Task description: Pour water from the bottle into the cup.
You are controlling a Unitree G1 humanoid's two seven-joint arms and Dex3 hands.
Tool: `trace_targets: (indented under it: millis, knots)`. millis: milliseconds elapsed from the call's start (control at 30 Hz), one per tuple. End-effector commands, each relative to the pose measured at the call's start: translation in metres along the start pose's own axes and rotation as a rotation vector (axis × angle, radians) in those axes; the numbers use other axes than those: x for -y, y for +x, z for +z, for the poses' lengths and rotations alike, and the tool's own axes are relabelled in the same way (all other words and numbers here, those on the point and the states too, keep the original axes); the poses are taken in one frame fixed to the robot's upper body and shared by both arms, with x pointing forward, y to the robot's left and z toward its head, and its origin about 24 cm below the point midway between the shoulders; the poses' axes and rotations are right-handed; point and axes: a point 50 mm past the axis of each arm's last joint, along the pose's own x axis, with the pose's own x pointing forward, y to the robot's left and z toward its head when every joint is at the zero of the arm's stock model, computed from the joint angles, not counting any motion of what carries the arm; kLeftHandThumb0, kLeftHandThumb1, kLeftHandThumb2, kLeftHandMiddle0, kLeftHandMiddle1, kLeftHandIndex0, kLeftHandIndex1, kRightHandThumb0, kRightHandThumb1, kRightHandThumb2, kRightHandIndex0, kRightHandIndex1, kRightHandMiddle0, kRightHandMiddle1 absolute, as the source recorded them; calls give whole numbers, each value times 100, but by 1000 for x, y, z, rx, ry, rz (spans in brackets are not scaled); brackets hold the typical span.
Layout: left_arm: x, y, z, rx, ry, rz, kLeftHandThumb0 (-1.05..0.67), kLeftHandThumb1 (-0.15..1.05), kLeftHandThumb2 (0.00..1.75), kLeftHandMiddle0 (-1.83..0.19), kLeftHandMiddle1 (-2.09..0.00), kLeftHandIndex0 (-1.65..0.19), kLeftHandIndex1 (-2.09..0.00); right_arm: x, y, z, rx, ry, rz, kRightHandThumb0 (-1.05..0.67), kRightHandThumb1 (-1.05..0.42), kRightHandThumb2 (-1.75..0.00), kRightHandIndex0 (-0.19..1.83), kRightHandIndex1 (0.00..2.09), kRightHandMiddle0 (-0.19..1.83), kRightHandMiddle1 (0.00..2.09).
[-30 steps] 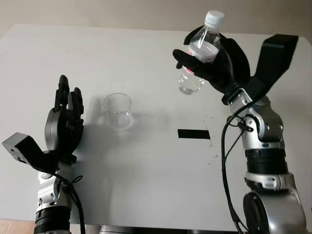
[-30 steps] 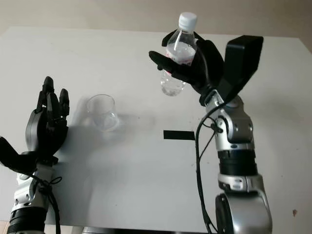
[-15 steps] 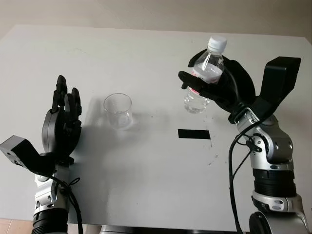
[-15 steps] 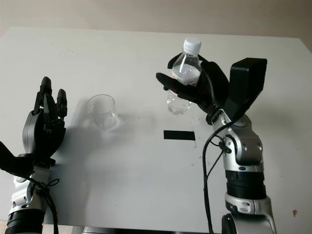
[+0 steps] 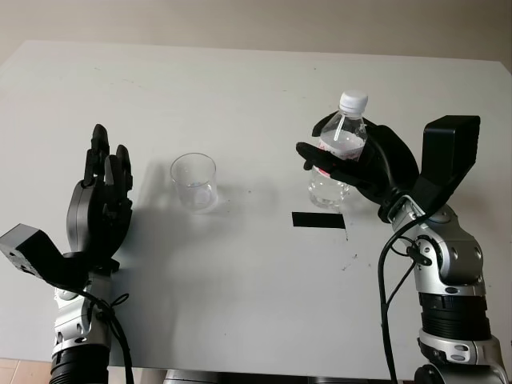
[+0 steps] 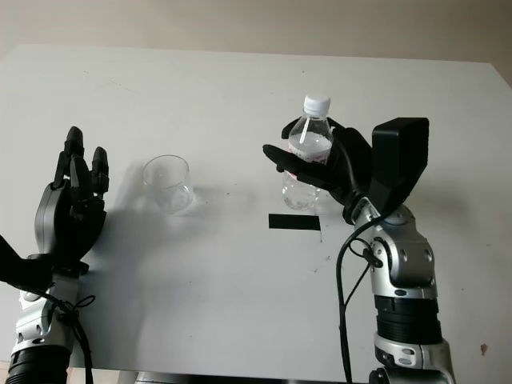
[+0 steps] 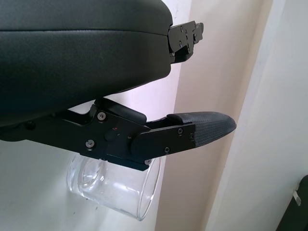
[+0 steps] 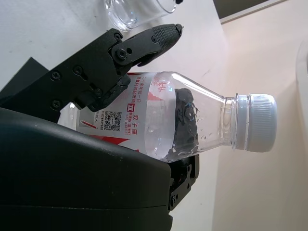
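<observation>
- A white table (image 5: 240, 304) seen from above, with a robot arm entering at each near corner.
- The right hand (image 5: 364, 164), black and three-fingered, is on the right side of the table, closed around the middle of a clear plastic bottle (image 5: 337, 162).
- The bottle stands about upright, tilted slightly, with its white cap (image 5: 353, 102) on and pointing up and away. Its base is at or just above the tabletop; whether it touches cannot be told.
- In the right wrist view, one finger (image 8: 130, 45) crosses the bottle's red and white label (image 8: 137, 113), and another finger shows through the clear plastic from behind. A little water shows in the bottle's lower part.
- Just near of the bottle's base, a small black rectangular strip (image 5: 318, 220) lies flat on the table.
- A clear, empty-looking cup (image 5: 194, 182) stands upright left of centre, well apart from the bottle and to its left.
- The left hand (image 5: 102, 204) is on the left side of the table, near the cup and to its left, not touching it. It is open and holds nothing, with fingers pointing toward the far edge.
- In the left wrist view, the cup (image 7: 115, 185) shows beyond a fingertip (image 7: 211, 127) of the open left hand.
</observation>
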Motion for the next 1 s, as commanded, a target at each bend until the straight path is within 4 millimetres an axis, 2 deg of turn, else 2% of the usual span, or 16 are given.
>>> trace_targets:
  millis: [0, 500, 967]
  knots:
    - [-2, -2, 1, -4, 2, 2, -75, 105, 54, 19, 0, 19, 0, 2, -4, 0, -6, -18, -9, -23, -105, -26, 122, 209, 81, 209]
    - [-2, 0, 3, -4, -14, -6, -76, 105, 50, 19, -1, 19, 0, -1, -5, -7, -37, 8, -15, -23, -105, -28, 122, 209, 79, 209]
    - [-2, -1, 3, -5, -7, 3, -76, 105, 51, 19, -1, 19, 0, -1, -7, -22, -48, 6, -2, -23, -105, -27, 121, 209, 83, 209]
